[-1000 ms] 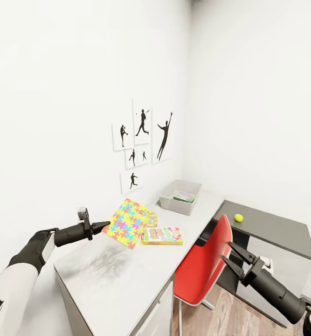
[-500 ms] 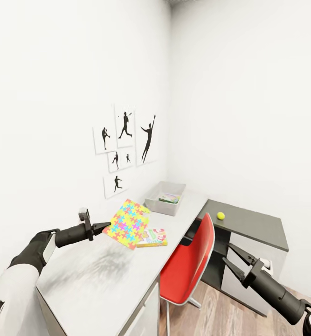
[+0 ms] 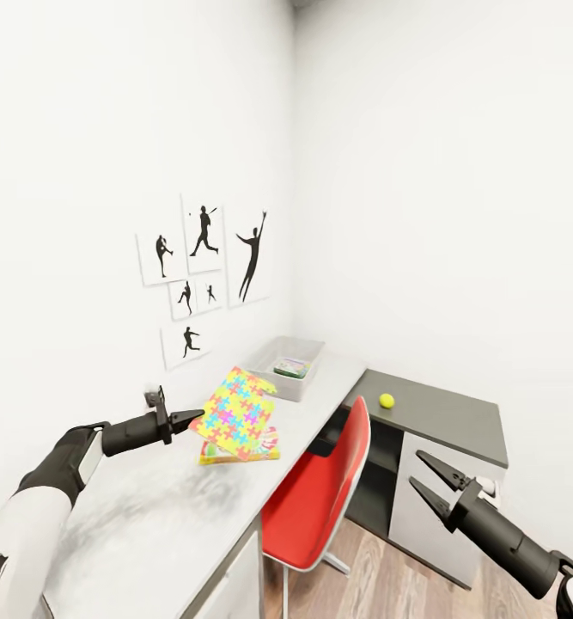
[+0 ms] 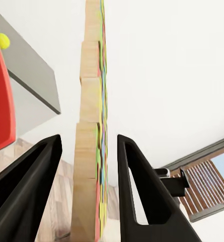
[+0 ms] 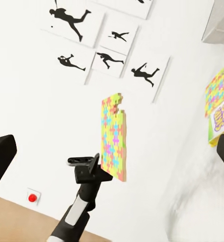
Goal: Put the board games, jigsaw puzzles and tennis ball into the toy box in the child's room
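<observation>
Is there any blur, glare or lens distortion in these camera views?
Head view: wide-angle stretch bends the walls; a smudgy mottled patch marks the table top. Left wrist view: the jigsaw puzzle looms edge-on, sharp. Right wrist view: crisp, no glare.

There are 2 jigsaw puzzles: 1 (image 3: pixel 234 411) held off the table (image 3: pixel 149 516) and 1 (image 5: pixel 217 91) lying flat on it. 2 board games show: 1 Skip-Bo box (image 3: pixel 234 454) on the table and 1 green printed box (image 3: pixel 292 368) inside the toy box (image 3: pixel 307 384). There is 1 toy box, 1 tennis ball (image 3: pixel 387 400), 1 L-shaped table and 1 red chair (image 3: pixel 320 490). The wall carries 6 silhouette pictures (image 3: pixel 203 232). The robot's hands number 2: 1 left hand (image 3: pixel 196 419) and 1 right hand (image 3: pixel 415 468).
</observation>
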Robot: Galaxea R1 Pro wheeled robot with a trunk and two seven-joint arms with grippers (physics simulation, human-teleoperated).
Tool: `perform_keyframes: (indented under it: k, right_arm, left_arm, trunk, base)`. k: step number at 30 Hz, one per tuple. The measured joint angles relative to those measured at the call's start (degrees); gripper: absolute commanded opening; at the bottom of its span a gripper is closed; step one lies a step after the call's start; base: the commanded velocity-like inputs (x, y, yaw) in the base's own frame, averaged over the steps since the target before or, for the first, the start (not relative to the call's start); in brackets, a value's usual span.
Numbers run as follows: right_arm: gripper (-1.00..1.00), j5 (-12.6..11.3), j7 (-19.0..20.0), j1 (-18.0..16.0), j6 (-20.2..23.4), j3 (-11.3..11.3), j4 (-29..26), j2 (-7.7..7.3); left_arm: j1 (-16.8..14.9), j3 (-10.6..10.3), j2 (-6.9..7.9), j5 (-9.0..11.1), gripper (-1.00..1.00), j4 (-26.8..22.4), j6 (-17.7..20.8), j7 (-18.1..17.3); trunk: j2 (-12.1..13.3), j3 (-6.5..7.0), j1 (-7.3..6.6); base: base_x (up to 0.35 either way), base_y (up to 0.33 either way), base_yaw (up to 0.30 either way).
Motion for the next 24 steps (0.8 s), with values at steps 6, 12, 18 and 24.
perform_keyframes:
  k: [6, 12, 18, 24]
  right_arm:
    - [1.0, 0.51, -4.96, -0.03, 0.0, -0.5, -0.36, -0.59]
    - [1.0, 0.46, -7.84, -0.11, 0.41, -0.81, -0.61, -0.81]
    - [1.0, 0.54, -7.75, -0.12, 0.38, -0.83, -0.57, -0.95]
    - [1.0, 0.55, -7.99, -0.18, 0.31, -0.86, -0.06, -0.97]
  left_arm:
    - [0.0, -0.08, -0.12, -0.14, -1.0, -0.14, 0.08, 0.49]
    - [0.0, -0.13, 0.14, -0.26, -1.0, -0.63, -0.26, 0.56]
    - [0.0, -0.21, 0.27, -0.32, -1.0, -2.28, -3.95, 0.39]
    - [-0.01, -0.15, 0.44, -0.38, -1.0, -2.31, -4.13, 0.16]
  trunk:
    - [0.0, 0.0, 0.0]
    - [0.0, 0.0, 0.0]
    - [-0.01, 0.0, -0.02]
    - [0.01, 0.0, 0.0]
  base:
    - [0.0, -0.299, 0.0]
    - [0.0, -0.303, 0.0]
    - [0.109, -0.242, 0.0]
    - [0.022, -0.027, 0.039]
